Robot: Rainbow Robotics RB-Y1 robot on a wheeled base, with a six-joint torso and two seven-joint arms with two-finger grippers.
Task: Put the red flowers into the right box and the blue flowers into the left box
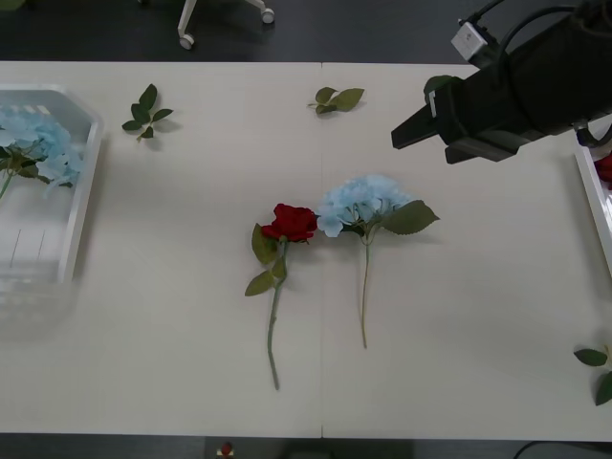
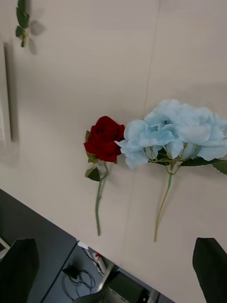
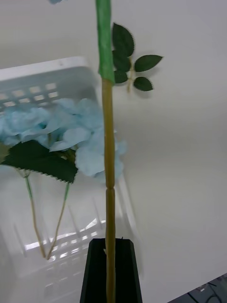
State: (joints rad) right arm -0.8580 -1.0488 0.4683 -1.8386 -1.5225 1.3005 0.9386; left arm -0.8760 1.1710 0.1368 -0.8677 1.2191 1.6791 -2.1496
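One red flower (image 1: 293,222) lies in the middle of the table, bloom away from me, with a blue flower (image 1: 364,203) touching it on its right. Both also show in the right wrist view, the red flower (image 2: 105,138) beside the blue flower (image 2: 171,130). My right gripper (image 2: 115,242) hangs open above them; its black arm (image 1: 497,100) reaches in from the far right. My left gripper (image 3: 110,242) is shut on a long flower stem (image 3: 109,142), a trace of blue at its top, above the left box (image 3: 45,75). Blue flowers (image 1: 43,143) lie in the left box (image 1: 81,206). The right box (image 1: 595,206) shows as a rim with something red (image 1: 605,168) inside.
Loose green leaf sprigs lie at the far left (image 1: 146,110), far middle (image 1: 337,98) and near right edge (image 1: 598,368). The table's near edge runs just below the stems, with dark floor beyond. A chair base (image 1: 225,14) stands behind the table.
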